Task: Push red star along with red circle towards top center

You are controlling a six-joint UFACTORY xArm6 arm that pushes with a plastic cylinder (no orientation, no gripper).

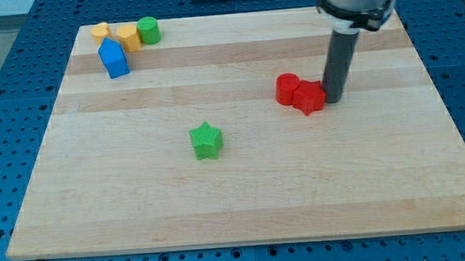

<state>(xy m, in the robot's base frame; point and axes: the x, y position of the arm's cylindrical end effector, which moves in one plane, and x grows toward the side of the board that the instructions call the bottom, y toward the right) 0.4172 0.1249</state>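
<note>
The red star (311, 98) lies right of the board's centre, touching the red circle (287, 88), which sits just to its left and slightly higher. My tip (332, 100) stands against the star's right side, with the dark rod rising up to the arm at the view's top right. The star and circle form one red cluster.
A green star (206, 140) lies near the board's middle, lower left of the red pair. At the top left corner sit a yellow heart (100, 32), a yellow hexagon-like block (128, 36), a green circle (149, 29) and a blue block (114, 58). The wooden board (245, 211) rests on a blue perforated table.
</note>
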